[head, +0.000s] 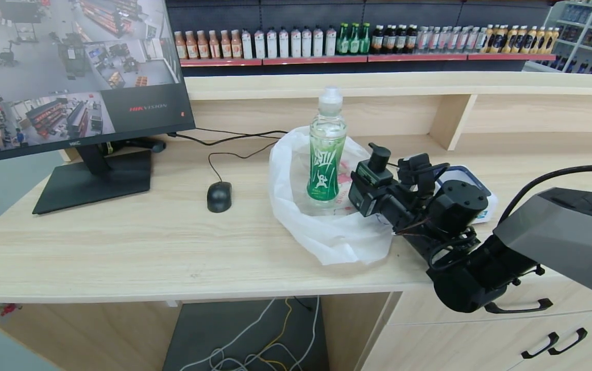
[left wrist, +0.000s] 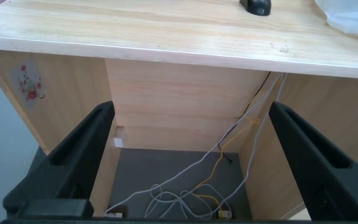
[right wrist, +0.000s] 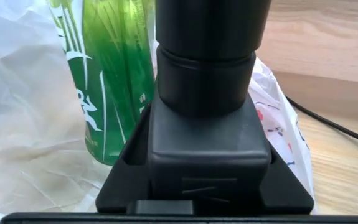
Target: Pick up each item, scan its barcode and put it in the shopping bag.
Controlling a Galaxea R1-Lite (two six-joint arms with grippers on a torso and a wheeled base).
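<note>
Clamps a black bottle [head: 372, 179] in the right gripper [head: 379, 196], jaws closed snug on its blocky body. Holds it beside the green bottle [head: 326, 154] just ahead of those jaws, close but apart, likely about to let it go in the bag. Finds the green bottle upright inside the bag [head: 326, 237], with white plastic slumped open round its base, ahead of and below the jaws. Seems bagged, so judged already done. Looks clear-walled, with a green wrap, white markings and a pale cap; slim at the waist, so probably light and easy to tip. Has a blue-and-white device [head: 473, 178] lying behind the right jaws, probably the barcode scanner. Holds the left gripper [left wrist: 191, 168] low, jaws spread wide on nothing, with the counter [left wrist: 166, 37] edge above and ahead of them, presumably to stay out of the way.
</note>
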